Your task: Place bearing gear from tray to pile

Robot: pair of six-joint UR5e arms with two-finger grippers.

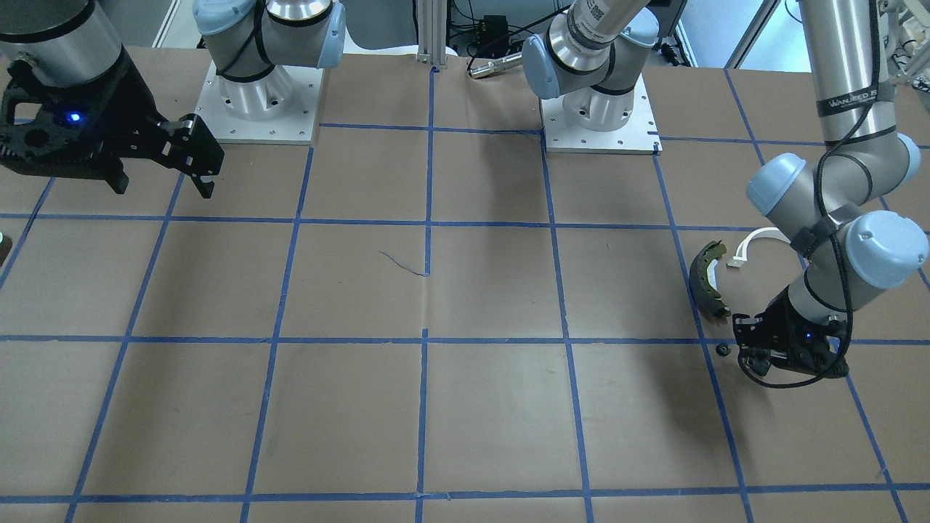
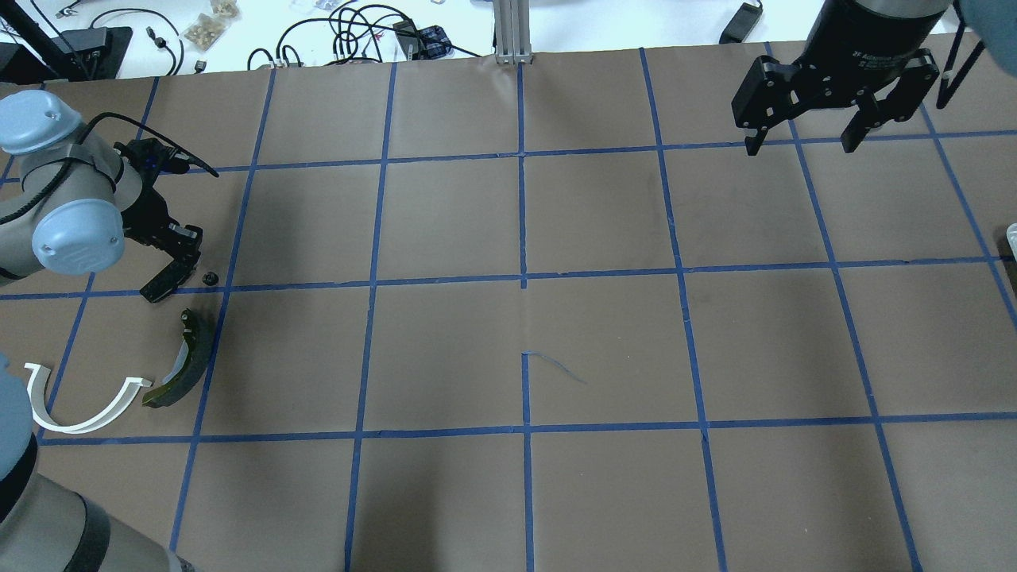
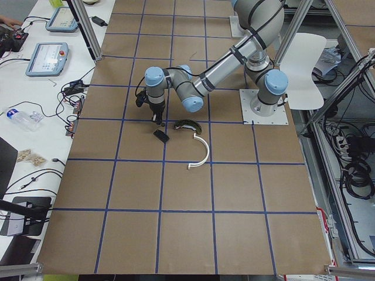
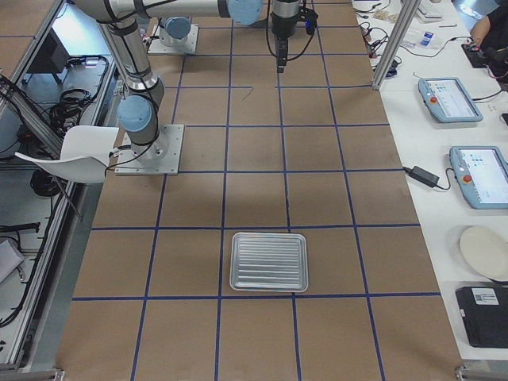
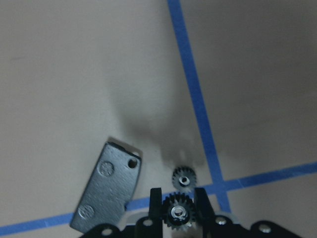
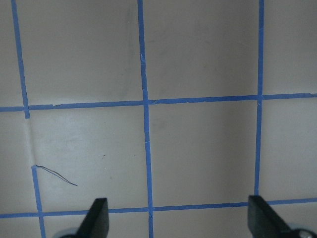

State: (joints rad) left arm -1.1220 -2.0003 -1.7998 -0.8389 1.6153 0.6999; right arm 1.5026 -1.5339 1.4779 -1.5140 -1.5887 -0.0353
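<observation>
In the left wrist view my left gripper (image 5: 178, 197) is shut on a small dark bearing gear (image 5: 177, 213), held just above the table. A second small gear (image 5: 183, 177) lies on the paper just ahead of it; it also shows in the overhead view (image 2: 210, 277). The flat black pad (image 5: 106, 187) lies beside it. The dark olive brake shoe (image 2: 181, 372) and the white arc piece (image 2: 79, 407) lie nearby. My right gripper (image 2: 802, 141) is open and empty, high over the far right of the table. The metal tray (image 4: 268, 261) shows no parts in it.
The table is brown paper with a blue tape grid (image 2: 523, 278). A short stray line (image 2: 556, 367) marks the paper near the middle. Cables and small items lie along the far edge (image 2: 357, 32). The two arm bases (image 1: 599, 116) stand at the robot's side.
</observation>
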